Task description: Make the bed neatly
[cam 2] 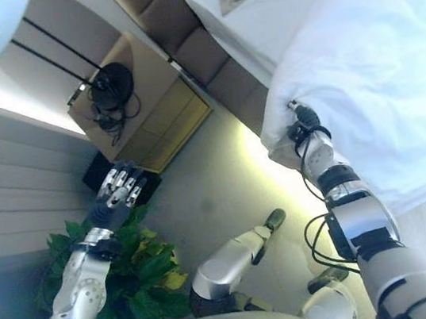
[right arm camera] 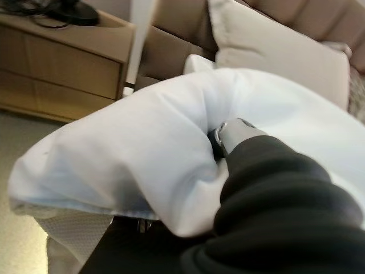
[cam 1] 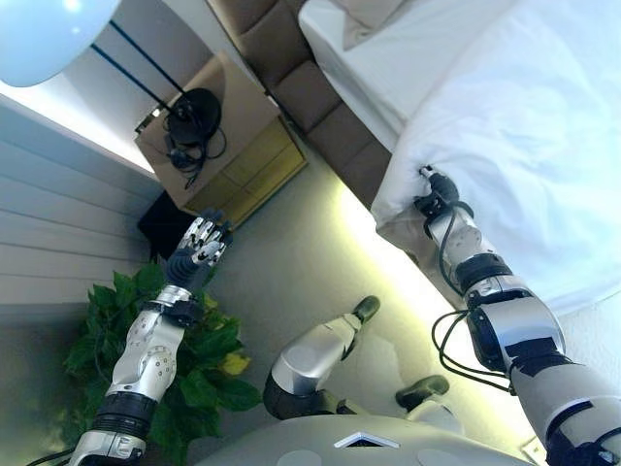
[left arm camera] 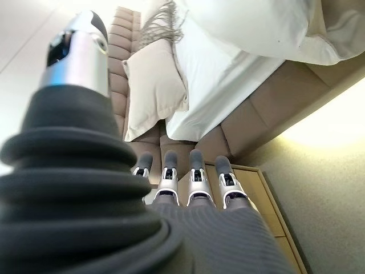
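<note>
The right arm is stretched up from about 5 o'clock in the left eye view toward the bed's near corner, and the right robot hand is seen buried in the edge of the white duvet. In the right wrist view the thumb is pressed into a bunched fold of the duvet, with cloth wrapped over the palm, so the right robot hand is taken as clamped on the duvet; its other fingers are hidden under the fabric. The left arm is raised from 7 o'clock, well apart from the bed, and the left robot hand is held in the air with its fingers straight and spread, nothing being held. The duvet is heaped over the bed's right part, filling the view from 1 to 3 o'clock, its corner hanging over the side just at the right robot hand. A bare white sheet is left exposed at 12 o'clock, beside a beige pillow leaned against the padded headboard. A fringed throw is seen by the pillow in the left wrist view. The bed's tan upholstered side is lit from below by a strip of light along the carpeted floor. At 10 o'clock a wooden nightstand is set, with a black object and cords on top. A green plant is found at 8 o'clock, and a pale lamp shade at 11 o'clock.
</note>
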`<state>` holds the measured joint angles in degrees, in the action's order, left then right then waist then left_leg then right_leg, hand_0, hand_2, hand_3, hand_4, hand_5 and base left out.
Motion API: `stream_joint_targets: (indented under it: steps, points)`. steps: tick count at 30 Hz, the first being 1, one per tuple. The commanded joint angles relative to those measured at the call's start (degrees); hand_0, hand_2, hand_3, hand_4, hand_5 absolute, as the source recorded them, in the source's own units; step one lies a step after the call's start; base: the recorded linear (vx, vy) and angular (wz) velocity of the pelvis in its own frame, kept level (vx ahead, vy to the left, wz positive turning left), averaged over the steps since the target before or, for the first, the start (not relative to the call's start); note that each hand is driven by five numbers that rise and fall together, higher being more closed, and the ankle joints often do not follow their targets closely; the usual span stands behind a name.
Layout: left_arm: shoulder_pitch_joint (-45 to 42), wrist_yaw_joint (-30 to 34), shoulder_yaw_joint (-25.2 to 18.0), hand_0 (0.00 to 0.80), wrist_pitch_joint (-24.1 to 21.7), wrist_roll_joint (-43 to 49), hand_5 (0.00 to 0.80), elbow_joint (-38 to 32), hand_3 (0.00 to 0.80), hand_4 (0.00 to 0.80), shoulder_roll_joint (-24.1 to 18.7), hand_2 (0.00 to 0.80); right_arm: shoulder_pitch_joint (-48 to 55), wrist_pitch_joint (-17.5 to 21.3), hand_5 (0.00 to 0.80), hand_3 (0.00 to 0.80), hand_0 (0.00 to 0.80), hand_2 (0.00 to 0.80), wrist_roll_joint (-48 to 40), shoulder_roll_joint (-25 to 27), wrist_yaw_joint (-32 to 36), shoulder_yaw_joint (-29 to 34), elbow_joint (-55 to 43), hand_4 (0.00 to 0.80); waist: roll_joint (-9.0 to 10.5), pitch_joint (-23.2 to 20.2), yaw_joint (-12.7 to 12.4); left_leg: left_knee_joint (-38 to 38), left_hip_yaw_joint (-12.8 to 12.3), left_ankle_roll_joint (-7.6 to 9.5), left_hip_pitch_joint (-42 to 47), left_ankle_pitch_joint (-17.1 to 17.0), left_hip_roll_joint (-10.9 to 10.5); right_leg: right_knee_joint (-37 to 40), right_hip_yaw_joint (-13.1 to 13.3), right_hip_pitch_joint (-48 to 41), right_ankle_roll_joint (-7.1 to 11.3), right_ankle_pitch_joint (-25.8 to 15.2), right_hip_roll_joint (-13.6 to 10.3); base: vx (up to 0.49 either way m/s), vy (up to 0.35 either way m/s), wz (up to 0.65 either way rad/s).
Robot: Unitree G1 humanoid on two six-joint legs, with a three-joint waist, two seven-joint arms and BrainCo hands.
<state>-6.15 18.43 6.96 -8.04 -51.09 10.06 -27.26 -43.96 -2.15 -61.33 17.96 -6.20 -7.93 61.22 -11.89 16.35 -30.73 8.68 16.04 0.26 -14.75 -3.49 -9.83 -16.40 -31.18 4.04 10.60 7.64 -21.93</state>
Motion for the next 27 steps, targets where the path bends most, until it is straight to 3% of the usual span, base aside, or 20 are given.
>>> stream_joint_targets:
  steps: [1, 6, 10, 17, 27]
  points:
    - [-0.25, 1.69, -1.24, 0.000, -0.58, 1.60, 0.000, -2.40, 0.000, 0.000, -0.50, 0.000, -0.06, -1.69, 0.800, 0.800, 0.800, 0.800, 2.76, -5.62, 2.26, -5.52, -7.09, 0.800, 3.06, -2.57, -2.20, 4.27, -1.10, -3.40, -5.01, 0.05, 1.65, 6.22, 0.52, -6.62, 0.34, -9.70, -1.90, 0.072, 0.022, 0.16]
    - [-0.62, 2.61, -0.95, 0.000, 1.62, 3.27, 0.000, -1.58, 0.000, 0.000, 0.19, 0.000, -2.03, -2.81, 0.800, 0.800, 0.800, 0.800, 3.64, -7.07, 2.33, -7.21, -6.63, 0.800, 3.87, -3.51, -3.52, 3.47, 0.12, -3.34, -3.73, -0.73, 1.62, 7.24, -0.74, -9.39, 0.31, -10.07, -1.31, 0.073, 0.008, 0.17]
    - [-1.21, 3.49, 0.10, 0.000, 0.64, 4.32, 0.000, 0.23, 0.000, 0.000, 0.13, 0.000, -4.72, -3.66, 0.800, 0.800, 0.800, 0.800, 1.95, -7.24, 3.47, -6.92, -6.33, 0.800, 3.84, -3.79, -4.33, 3.35, 0.67, -3.34, -3.43, -1.28, 1.42, 6.90, -1.80, -10.55, 0.28, -9.78, -1.34, 0.052, 0.013, 0.17]
    - [-1.86, 3.29, -0.48, 0.000, 1.06, 4.78, 0.000, -1.11, 0.000, 0.000, 0.06, 0.000, -3.92, -2.33, 0.800, 0.800, 0.800, 0.800, 1.31, -7.44, 4.77, -7.49, -6.60, 0.800, 3.68, -3.16, -4.64, 3.56, 1.14, -3.25, -3.36, -1.60, 1.06, 6.80, -1.67, -10.89, 0.23, -9.84, -1.12, 0.018, -0.007, 0.09]
    - [-1.88, 2.92, -0.62, 0.000, 0.48, 3.96, 0.000, -0.03, 0.000, 0.000, -0.57, 0.000, -7.73, -3.49, 0.800, 0.800, 0.800, 0.800, 3.63, -7.82, 3.96, -7.55, -6.05, 0.800, 3.78, -3.22, -5.44, 3.60, 1.61, -3.07, -3.29, -1.91, 0.64, 6.61, -2.13, -12.05, -0.18, -9.10, -0.77, 0.025, 0.003, 0.02]
